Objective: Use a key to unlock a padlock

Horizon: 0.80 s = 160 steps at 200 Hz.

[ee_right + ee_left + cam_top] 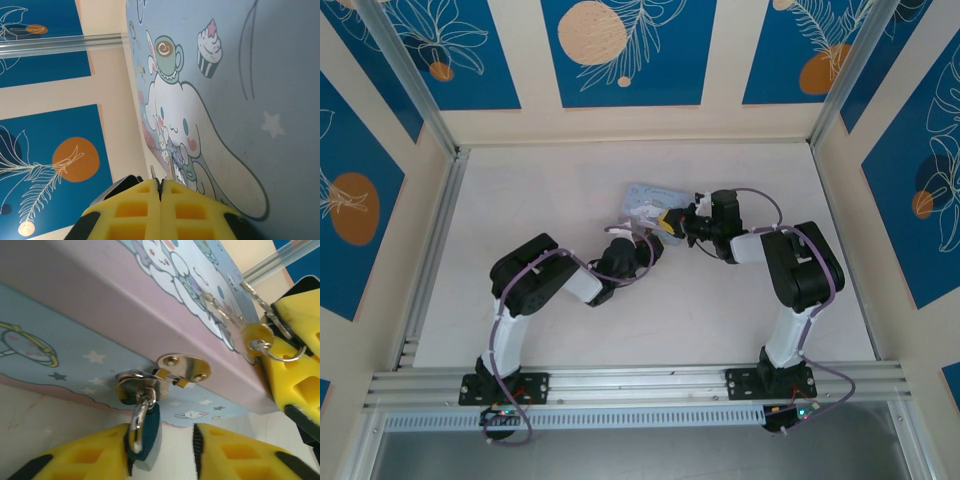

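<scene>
**Two grippers at the tin: padlock being bracketed, key being held ready**

On your left, the left gripper [167, 452] is straddling the padlock [146, 437]. The padlock is hanging by its thin shackle from the metal hasp [182, 367] on the front wall of the pale blue tin [100, 295]. The jaws are standing apart. The lock body is lying against one yellow finger, and a clear gap is showing to the other. I am recording this as parted jaws around the lock, not a grip.

Moving right, the key [255, 335] is sitting above the printed lid near the tin's corner, well apart from the padlock.

On your right, the right gripper [161, 187] is pinching that key. Its fingers are pressing flat together, and a thin blade is projecting past the tips over the cartoon print.

In my judgement, you are working on the steadying step: the lock is being framed so that it cannot swing, while the key is waiting. Insertion is not yet under way.

The next move is calling for you to close the left fingers on the lock body and hold it firm. The right arm then needs to bring the key down off the lid and line its blade up with the keyway. I cannot tell which way the keyway is facing, so you may be needing to turn the lock first. Both parts are small, so any slack in the left grip is likely to spoil the alignment.
</scene>
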Tool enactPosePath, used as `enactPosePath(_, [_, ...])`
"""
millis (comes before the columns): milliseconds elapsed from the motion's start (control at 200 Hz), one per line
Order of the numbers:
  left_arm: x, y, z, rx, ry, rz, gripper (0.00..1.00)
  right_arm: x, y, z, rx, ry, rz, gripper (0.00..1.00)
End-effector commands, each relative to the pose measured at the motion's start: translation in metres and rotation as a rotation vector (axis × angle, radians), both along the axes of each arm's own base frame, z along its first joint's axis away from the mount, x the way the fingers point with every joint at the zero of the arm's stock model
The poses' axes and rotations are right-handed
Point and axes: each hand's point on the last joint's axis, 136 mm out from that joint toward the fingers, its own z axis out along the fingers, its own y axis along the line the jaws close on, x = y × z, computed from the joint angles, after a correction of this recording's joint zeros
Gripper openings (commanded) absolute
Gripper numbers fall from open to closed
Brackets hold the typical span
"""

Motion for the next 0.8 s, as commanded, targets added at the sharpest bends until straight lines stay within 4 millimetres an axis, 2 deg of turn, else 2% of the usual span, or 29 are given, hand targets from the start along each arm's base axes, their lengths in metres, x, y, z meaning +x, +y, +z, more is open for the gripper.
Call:
enactPosePath(0, [0.0024, 0.0048, -0.0158, 0.045, 0.018, 0.015, 0.33, -0.0109, -0.0022, -0.0366, -0.030, 0.139, -0.005, 0.00])
enactPosePath(300, [0.0040, 0.0052, -0.0137, 0.044, 0.016, 0.017, 0.18, -0.0105, -0.0031, -0.0373, -0.028, 0.140, -0.008, 0.00])
enactPosePath(450, [0.0044, 0.0072, -0.0106, 0.039, 0.016, 0.016, 0.14, -0.0106, -0.0028, -0.0374, -0.027, 0.140, -0.005, 0.00])
enactPosePath(620, [0.0064, 0.0098, -0.0094, 0.042, 0.017, 0.034, 0.37, -0.0105, -0.0036, -0.0400, -0.027, 0.147, -0.009, 0.00])
enactPosePath(795, [0.0095, 0.0061, -0.0112, 0.009, 0.019, 0.042, 0.40, -0.0107, -0.0023, -0.0407, -0.022, 0.149, -0.008, 0.00])
